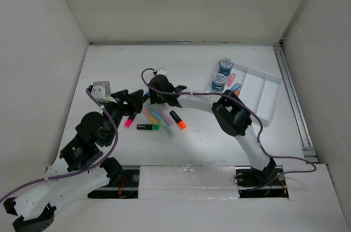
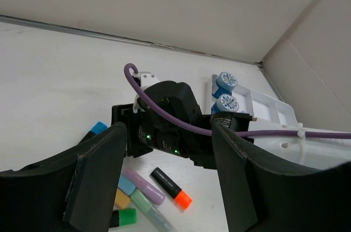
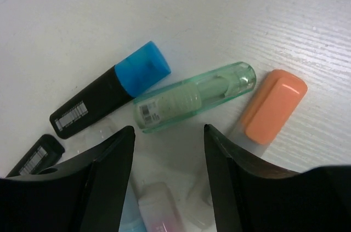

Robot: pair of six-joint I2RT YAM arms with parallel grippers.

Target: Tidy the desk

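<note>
The desk (image 1: 109, 67) is a flat white tabletop inside white walls. Several highlighters lie in a loose cluster at its middle (image 1: 156, 119). My right gripper (image 1: 148, 98) hangs open just above the cluster's far end. In the right wrist view its open jaws (image 3: 169, 133) frame a clear green highlighter (image 3: 194, 97), with a blue-capped black one (image 3: 109, 95) and an orange pastel one (image 3: 274, 106) beside it. My left gripper (image 1: 135, 103) is open and empty just left of the cluster. In the left wrist view (image 2: 169, 133) an orange-capped black highlighter (image 2: 173, 189) lies between its fingers.
A small white compartmented tray (image 1: 262, 86) stands at the back right with two blue rolls (image 1: 225, 66) at its left end. The right arm's wrist (image 2: 170, 119) and its purple cable sit close in front of the left gripper. A metal rail (image 1: 293, 100) runs along the right wall.
</note>
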